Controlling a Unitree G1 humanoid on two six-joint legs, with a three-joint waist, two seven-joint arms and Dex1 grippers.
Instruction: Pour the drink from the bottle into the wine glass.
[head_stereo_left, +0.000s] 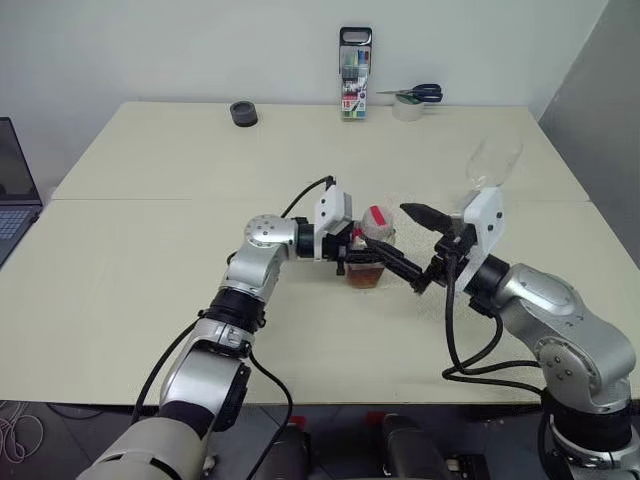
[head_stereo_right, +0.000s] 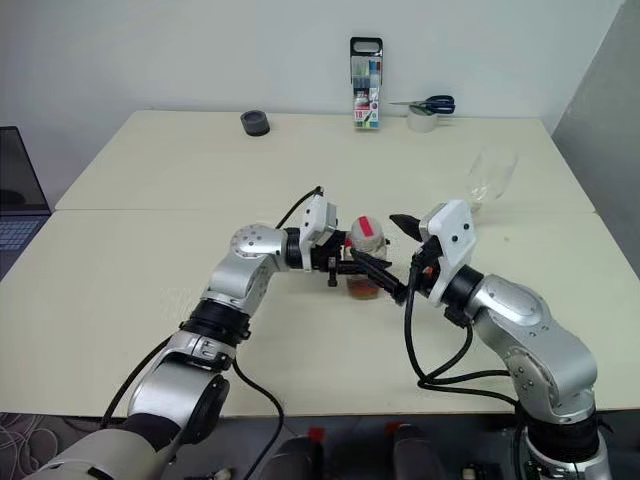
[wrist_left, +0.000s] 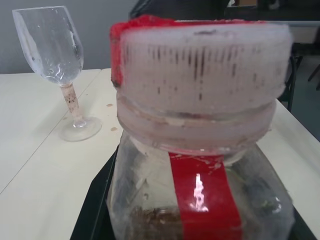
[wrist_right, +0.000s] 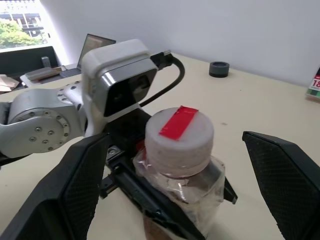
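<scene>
in the left eye view the bottle (head_stereo_left: 372, 250) stands upright near the middle of the cream table (head_stereo_left: 150, 260), held by the left gripper (head_stereo_left: 362, 258), whose black fingers are pinched on its sides. the drink (head_stereo_left: 364, 276) sits low in the bottle as a brown layer. the right gripper (head_stereo_left: 424, 248) hangs just to the right of the bottle with its fingers spread wide, one finger up by the cap and the other by the neck. the wine glass (head_stereo_left: 492, 163) stands farther back on the right, well apart from both arms. at the far edge are a pack of markers (head_stereo_left: 355, 75), a roll of tape (head_stereo_left: 243, 113) and scissors (head_stereo_left: 412, 95) lying on a second roll; a laptop (head_stereo_left: 12, 190) shows at the left edge. in the right eye view the same layout shows, with the bottle between the two grippers. in the left wrist view the bottle's cap and red label strip are very close, a dark finger along its lower side, and the glass stands upright and looks empty on the table beyond. in the right wrist view the two fingers (wrist_right: 75, 185) stand wide apart on either side of the bottle, not touching it, and the left gripper clamps the bottle around its body.
</scene>
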